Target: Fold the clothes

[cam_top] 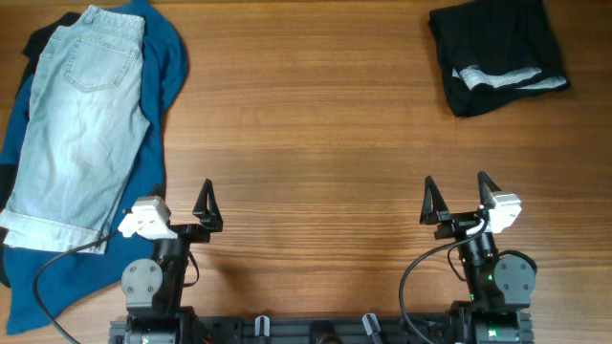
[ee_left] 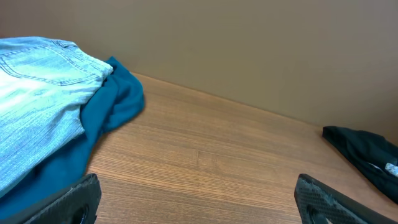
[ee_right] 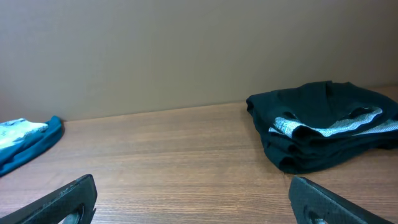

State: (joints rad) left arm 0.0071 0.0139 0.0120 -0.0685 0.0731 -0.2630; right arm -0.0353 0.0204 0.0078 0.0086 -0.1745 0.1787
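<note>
Pale blue denim shorts (cam_top: 81, 124) lie flat at the far left, back pocket up and cuffs toward the front, on top of a deep-blue shirt (cam_top: 170, 67). A bit of black cloth (cam_top: 43, 38) shows at their top left. The shorts (ee_left: 31, 106) and shirt (ee_left: 115, 99) also show in the left wrist view. A folded black garment (cam_top: 497, 53) with a pale printed band lies at the back right; it also shows in the right wrist view (ee_right: 323, 124). My left gripper (cam_top: 186, 212) is open and empty at the front left. My right gripper (cam_top: 459, 199) is open and empty at the front right.
The wooden table (cam_top: 316, 153) shows bare wood between the two piles. A tan wall (ee_right: 186, 50) rises behind the table's far edge. Black cables run from both arm bases at the front edge.
</note>
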